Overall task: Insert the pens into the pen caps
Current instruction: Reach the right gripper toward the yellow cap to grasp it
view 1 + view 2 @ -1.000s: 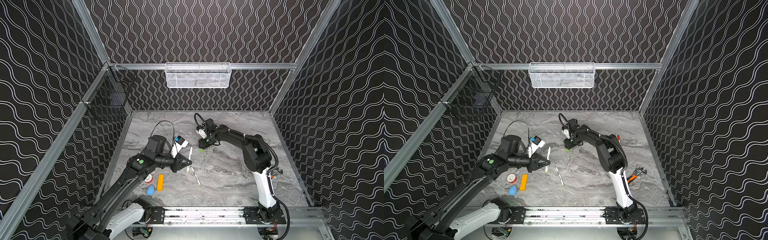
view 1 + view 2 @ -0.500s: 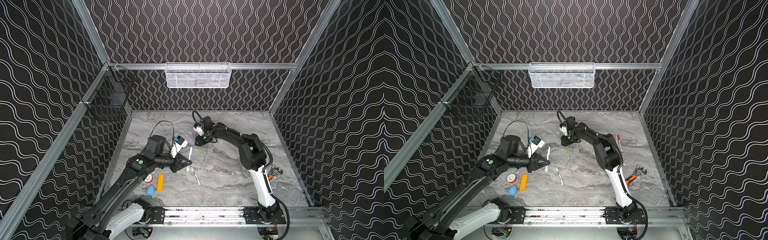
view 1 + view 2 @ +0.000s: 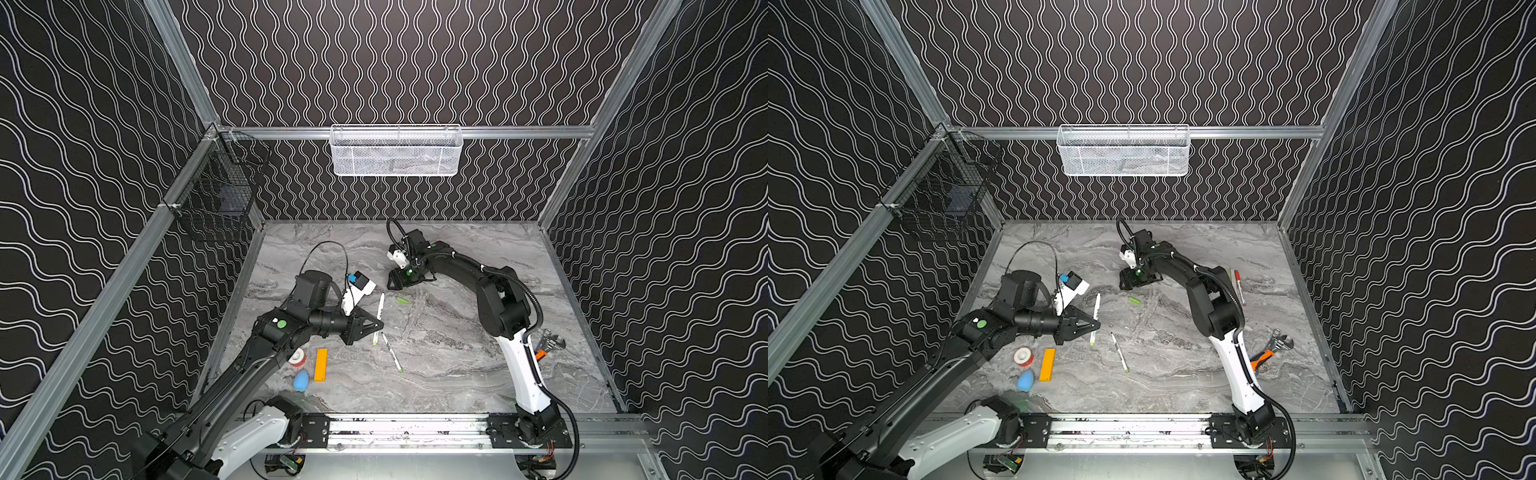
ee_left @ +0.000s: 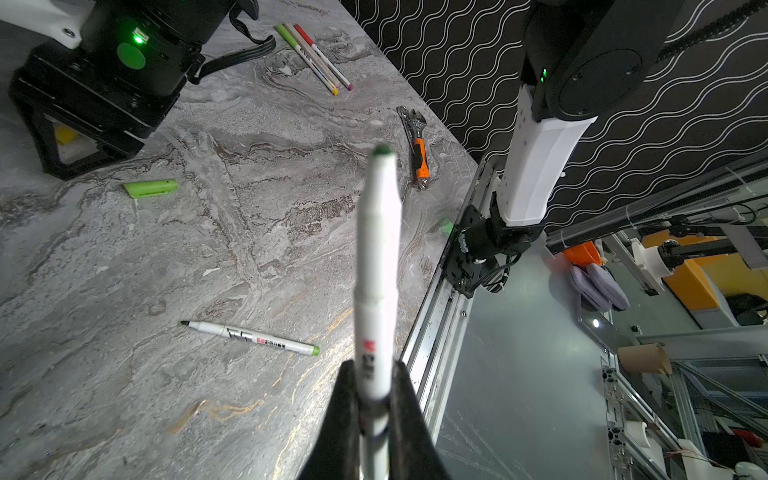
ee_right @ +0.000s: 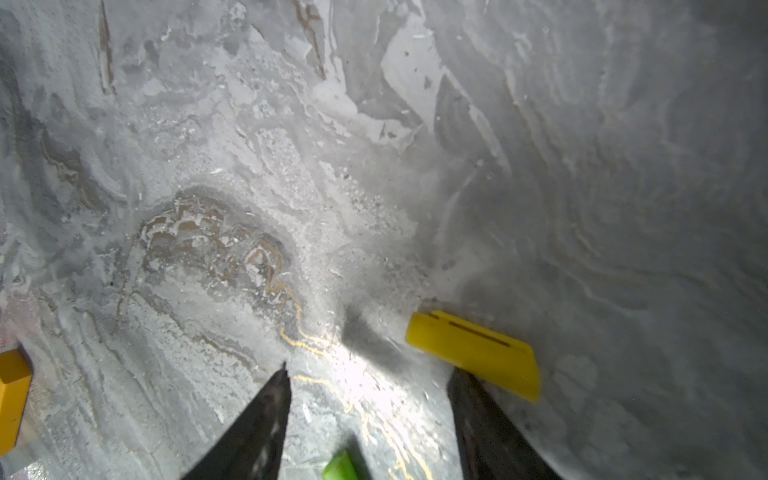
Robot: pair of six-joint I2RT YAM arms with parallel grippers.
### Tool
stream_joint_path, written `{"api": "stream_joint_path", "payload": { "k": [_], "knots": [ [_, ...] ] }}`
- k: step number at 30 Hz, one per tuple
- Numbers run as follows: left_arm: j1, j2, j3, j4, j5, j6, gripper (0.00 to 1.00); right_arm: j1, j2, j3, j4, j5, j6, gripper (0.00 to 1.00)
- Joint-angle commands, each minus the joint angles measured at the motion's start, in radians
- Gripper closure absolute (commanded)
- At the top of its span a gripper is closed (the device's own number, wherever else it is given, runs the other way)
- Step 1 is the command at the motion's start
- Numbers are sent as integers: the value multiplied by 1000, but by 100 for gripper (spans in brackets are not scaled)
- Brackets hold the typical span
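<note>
While the left gripper [image 4: 375, 370] clamps a pen [image 4: 379, 232], the right gripper [image 5: 369, 370] stands wide

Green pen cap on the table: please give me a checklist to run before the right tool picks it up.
1. Grip: left tool shut on held pen, ok.
2. Tip of held pen uncapped: ok.
3. Free: right tool open, empty, ok.
4. Target: green pen cap lying free on table, ok.
5. Alignment: green pen cap between right tool's jaws, not ok; yellow cap lies beside them.
6. Cap's open end toward pen: cannot tell.
</note>
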Motion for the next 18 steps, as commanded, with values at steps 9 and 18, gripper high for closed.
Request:
{"api": "stream_joint_path", "payload": {
  "k": [9, 18],
  "knots": [
    [1, -3, 5, 21, 6, 21, 100, -20, 72, 106, -98, 44, 74, 30],
    [3, 4, 7, 26, 12, 22, 100, -42, -119, -76, 79, -74, 96, 30]
  ]
}}
